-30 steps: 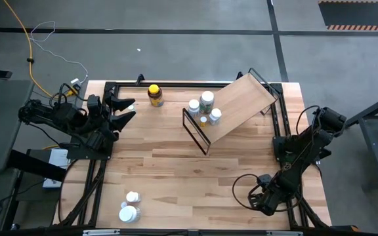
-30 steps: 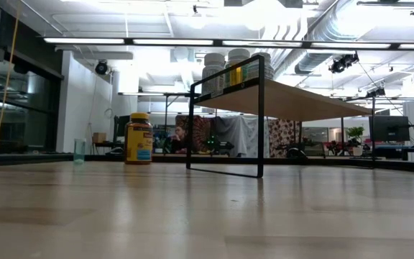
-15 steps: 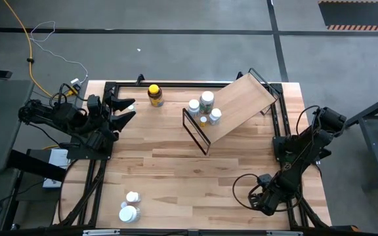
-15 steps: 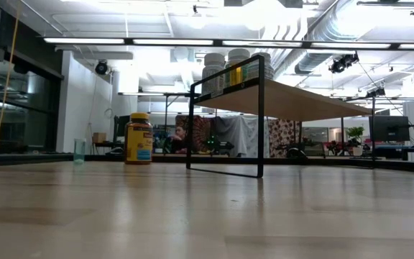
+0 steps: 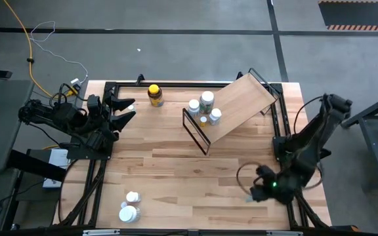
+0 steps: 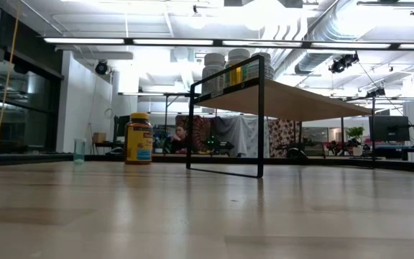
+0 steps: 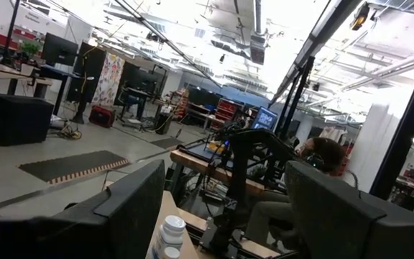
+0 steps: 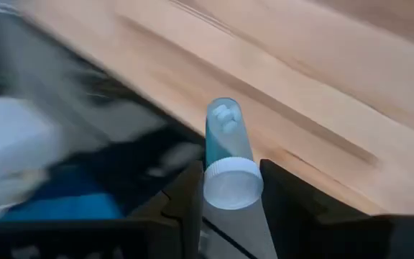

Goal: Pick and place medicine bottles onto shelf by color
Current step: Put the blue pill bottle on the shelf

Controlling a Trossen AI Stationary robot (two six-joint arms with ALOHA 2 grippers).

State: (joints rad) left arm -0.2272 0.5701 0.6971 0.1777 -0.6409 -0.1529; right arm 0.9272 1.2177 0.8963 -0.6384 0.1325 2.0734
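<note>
The light-wood shelf point(image 5: 235, 108) stands at the far middle, with several white bottles point(image 5: 205, 108) on its left end. They also show in the low view point(image 6: 225, 68). An amber bottle with a yellow cap point(image 5: 154, 95) stands on the table left of the shelf. Two white bottles point(image 5: 130, 206) stand near the near left corner. My left gripper point(image 5: 126, 109) waits open at the far left, empty. My right gripper point(image 5: 258, 191) is low at the near right, shut on a small clear bluish bottle with a white cap point(image 8: 228, 155). My right gripper pinches the small bottle's white cap end point(image 8: 233, 188) between its two fingers point(image 8: 187, 205). The bottle lies along the fingers, its clear body with white pills pointing out past the fingertips. It is clear of the table.
Black frame rails run along the table's left and right edges point(image 5: 281, 141). The near right table edge point(image 8: 157, 115) lies close beside the held bottle. Bare tabletop lies between the shelf and the near edge point(image 5: 189, 177).
My right arm has raised its elbow, and its gripper has shifted a little toward the table's far edge. My left arm and the bottles on the table and shelf have kept still.
</note>
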